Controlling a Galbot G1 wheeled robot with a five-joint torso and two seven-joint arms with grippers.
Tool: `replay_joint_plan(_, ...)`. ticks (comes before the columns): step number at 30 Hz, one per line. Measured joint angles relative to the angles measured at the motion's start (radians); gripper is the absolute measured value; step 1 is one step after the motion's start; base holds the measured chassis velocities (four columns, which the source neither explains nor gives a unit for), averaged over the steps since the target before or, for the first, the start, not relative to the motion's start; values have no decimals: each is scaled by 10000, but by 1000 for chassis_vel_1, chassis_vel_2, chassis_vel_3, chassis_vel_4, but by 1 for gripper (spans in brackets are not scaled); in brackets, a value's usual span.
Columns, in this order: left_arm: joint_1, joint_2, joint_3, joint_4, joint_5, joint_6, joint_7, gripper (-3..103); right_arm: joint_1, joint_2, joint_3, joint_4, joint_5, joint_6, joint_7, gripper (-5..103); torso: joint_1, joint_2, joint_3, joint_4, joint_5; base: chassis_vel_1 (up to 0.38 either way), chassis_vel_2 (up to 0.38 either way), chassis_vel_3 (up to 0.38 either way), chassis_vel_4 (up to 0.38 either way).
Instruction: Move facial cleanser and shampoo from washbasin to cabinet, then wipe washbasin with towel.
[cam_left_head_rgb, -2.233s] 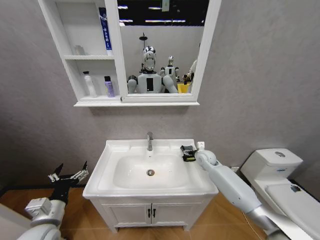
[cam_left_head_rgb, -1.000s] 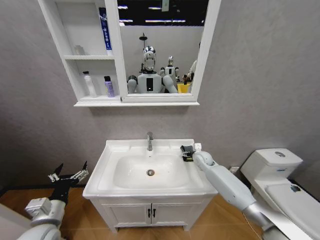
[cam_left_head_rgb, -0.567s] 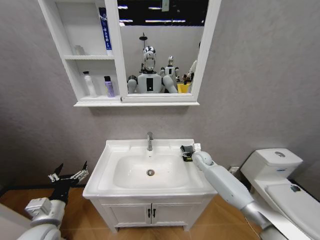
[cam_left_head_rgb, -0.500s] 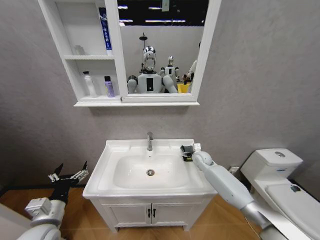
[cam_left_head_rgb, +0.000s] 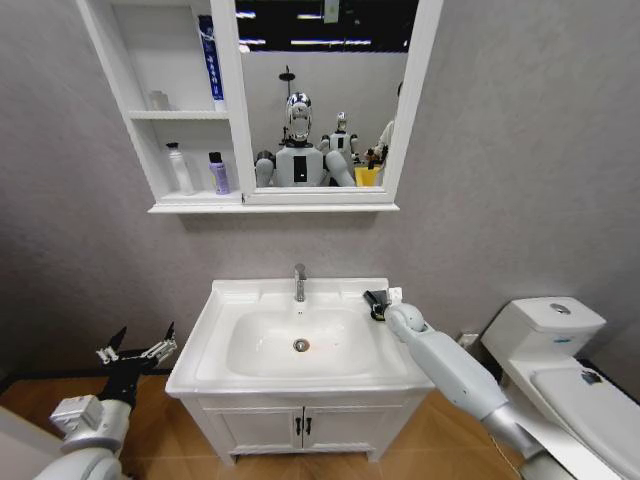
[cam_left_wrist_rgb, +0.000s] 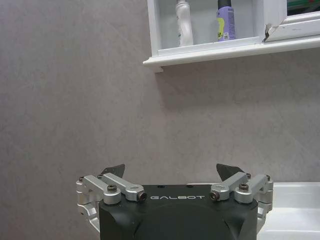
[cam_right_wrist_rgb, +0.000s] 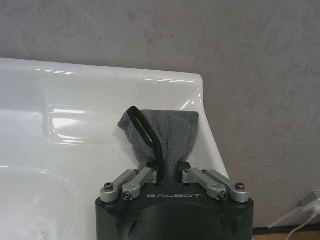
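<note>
The right gripper (cam_right_wrist_rgb: 169, 175) has its fingers (cam_right_wrist_rgb: 145, 176) closed on the towel (cam_right_wrist_rgb: 165, 135), pinching the dark cloth at its near end so that the rest stands up from the fingers, its yellow-green strip showing along the black hem. In the head view this gripper (cam_left_head_rgb: 376, 303) sits at the far right corner of the washbasin (cam_left_head_rgb: 250, 375), on the flat rim just right of the bowl, with the right arm reaching in from the near right. The bowl has the chrome tap (cam_left_head_rgb: 299, 282) at its far edge and the round drain (cam_left_head_rgb: 301, 345) in its middle. The left gripper (cam_left_wrist_rgb: 171, 176) hangs low at the near left, well apart from the washbasin, its fingers spread wide and holding nothing. Up on the wall, the cabinet (cam_left_head_rgb: 135, 115) carries the facial cleanser (cam_left_head_rgb: 179, 168) and the shampoo (cam_left_head_rgb: 217, 172) standing upright side by side in its lowest open compartment, left of the mirror panel (cam_left_head_rgb: 322, 95). A tall blue-and-white tube (cam_left_head_rgb: 208, 58) stands in the top compartment.
</note>
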Motion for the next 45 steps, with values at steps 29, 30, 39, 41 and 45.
replay_joint_plan(29,-1,0,0,0,0,0,0,100,-2550,235,-918,4144,994,-100,2884,6,0,0,-1,0,0,0,0,0,0)
replay_joint_plan(30,0,0,0,0,0,0,0,100,-2585,317,-918,3973,963,-114,2872,6,0,0,0,-1,0,0,0,0,0)
replay_joint_plan(39,-1,0,0,0,0,0,0,100,-2282,502,-738,2886,689,-244,1987,6,0,0,0,-1,-1,0,0,0,0)
replay_joint_plan(41,0,0,0,0,0,0,0,100,-2205,527,-726,2774,664,-245,1881,6,0,0,0,-1,-1,0,0,0,0)
replay_joint_plan(45,0,0,0,0,0,0,0,100,-2101,612,-738,2600,617,-245,1744,6,0,0,0,-3,-1,0,0,0,0)
